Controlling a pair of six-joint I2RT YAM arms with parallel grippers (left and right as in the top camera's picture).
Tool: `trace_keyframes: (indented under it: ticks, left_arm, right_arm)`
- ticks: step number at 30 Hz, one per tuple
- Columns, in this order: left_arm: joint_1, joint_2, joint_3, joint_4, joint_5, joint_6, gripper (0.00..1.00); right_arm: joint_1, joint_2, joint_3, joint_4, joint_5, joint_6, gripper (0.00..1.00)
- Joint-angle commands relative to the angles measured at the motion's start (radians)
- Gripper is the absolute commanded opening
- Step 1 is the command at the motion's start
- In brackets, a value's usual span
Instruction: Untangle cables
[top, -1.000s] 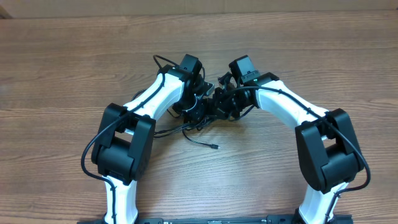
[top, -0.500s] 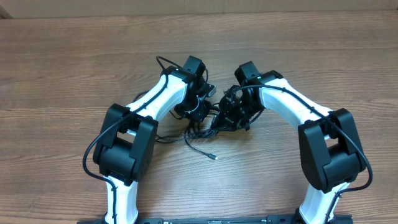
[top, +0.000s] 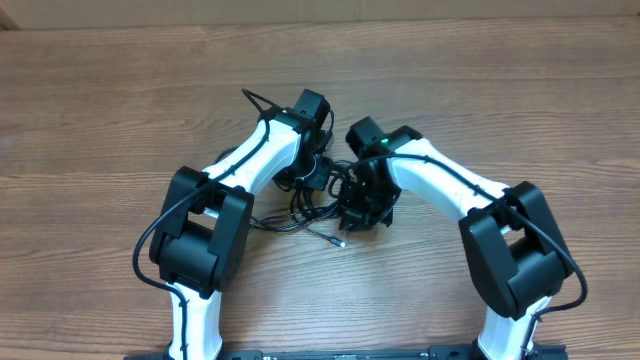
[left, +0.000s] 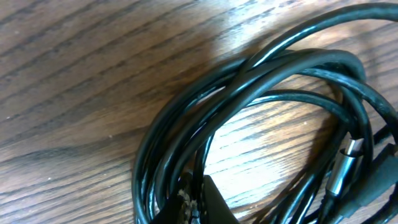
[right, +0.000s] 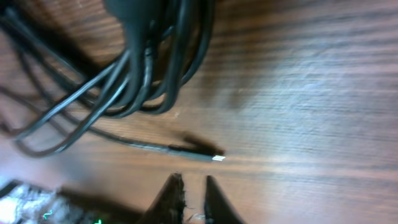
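The cables (top: 300, 212) are a tangle of thin black cords on the wooden table between my two arms. One loose plug end (top: 340, 241) trails toward the front. In the left wrist view the looped cables (left: 249, 81) fill the frame, with a silver-tipped plug (left: 352, 149) at the right. My left gripper (left: 198, 185) is shut on a strand of the bundle. In the right wrist view the cables (right: 149, 68) lie beyond my right gripper (right: 193, 182). Its jaws stand slightly apart with nothing between them, just short of the silver plug tip (right: 217, 158).
Both white arms crowd together over the tangle, the left gripper (top: 318, 172) and the right gripper (top: 362, 212) close to each other. Thicker black wires run along each arm. Bare wooden table (top: 520, 90) surrounds them.
My right arm has moved back and down over the tangle, and its jaws have parted a little. The loose plug end shifted slightly. The left arm has barely moved.
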Motion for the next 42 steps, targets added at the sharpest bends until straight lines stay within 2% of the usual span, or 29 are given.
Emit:
trace_keyframes:
  ticks: [1, 4, 11, 15, 20, 23, 25, 27, 31, 42]
  left_arm:
    - [0.001, 0.01, -0.003, 0.004, -0.027, -0.029, 0.08]
    - [0.001, 0.01, -0.003, 0.005, -0.027, -0.029, 0.09]
    - [0.001, 0.01, -0.003, 0.005, -0.027, -0.029, 0.09]
    - [0.001, 0.01, -0.003, 0.005, -0.027, -0.029, 0.1]
    - [0.001, 0.01, -0.003, 0.005, -0.027, -0.029, 0.11]
    - [0.001, 0.01, -0.003, 0.005, -0.027, -0.029, 0.11]
    - [0.001, 0.01, -0.003, 0.005, -0.027, -0.029, 0.11]
    - [0.001, 0.01, -0.003, 0.005, -0.027, -0.029, 0.11]
    - [0.001, 0.01, -0.003, 0.004, -0.027, -0.029, 0.11]
    - [0.001, 0.01, -0.003, 0.003, -0.027, -0.029, 0.12]
  right_arm:
    - [0.023, -0.04, 0.024, 0.034, 0.155, 0.124, 0.26]
    - [0.012, -0.04, 0.024, 0.103, 0.155, 0.125, 0.3]
    - [-0.054, -0.04, 0.024, 0.187, 0.1, 0.203, 0.3]
    - [-0.082, -0.04, 0.024, 0.188, -0.05, 0.195, 0.17]
    - [-0.083, -0.04, 0.024, 0.201, -0.126, 0.2, 0.15]
    - [-0.083, -0.04, 0.024, 0.226, -0.097, 0.208, 0.14]
    - [-0.071, -0.038, 0.024, 0.23, -0.007, 0.278, 0.15]
    - [-0.047, -0.035, 0.023, 0.23, 0.093, 0.34, 0.24]
    - [-0.013, -0.029, 0.002, 0.251, 0.181, 0.392, 0.29]
    - [0.002, -0.025, -0.053, 0.276, 0.273, 0.417, 0.26]
